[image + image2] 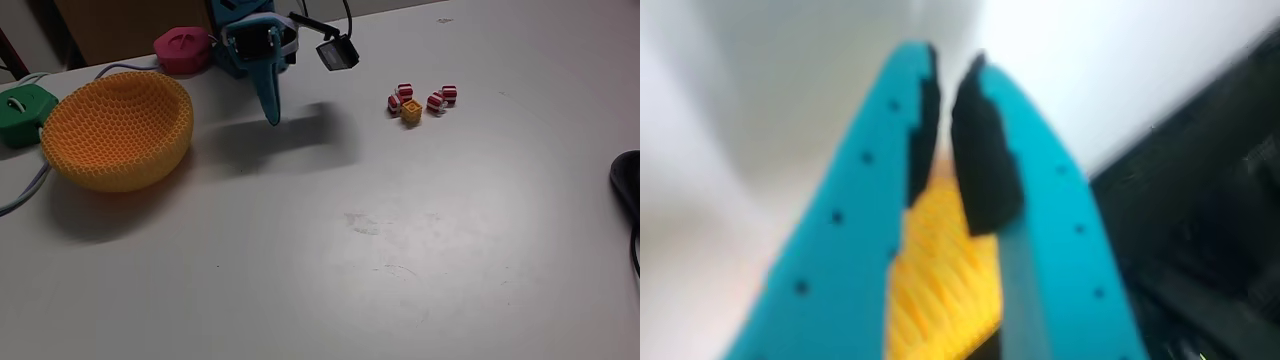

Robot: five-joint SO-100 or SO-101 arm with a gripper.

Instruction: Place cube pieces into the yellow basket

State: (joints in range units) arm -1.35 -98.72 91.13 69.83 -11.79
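The teal fingers [940,110] of the gripper [271,117] are sitting nearly closed in the blurred wrist view, their black pads separated by only a thin slit at the tips; a patch of yellow, ridged material is showing between them lower down, though the blur makes it impossible to tell whether that is something grasped or merely something lying behind them. In the fixed view the gripper is pointing downward, tapering to a point close above the white table [400,250] and casting a soft shadow to its right. A small black camera [338,52] is jutting out from the arm on that side. The yellow basket [118,128], a round crocheted bowl, is sitting well to the left of the gripper in the fixed view, tilted slightly with its open mouth showing. The cube pieces [421,100] are lying clustered together on the table to the right of the gripper, four striped red and white gathered around one yellow-orange cube [411,111], all apart from the basket. A pink gadget [182,48] is resting behind the basket near the arm's base, a green gadget [22,110] is sitting at the left edge, and a dark object [628,185] is intruding at the right edge.
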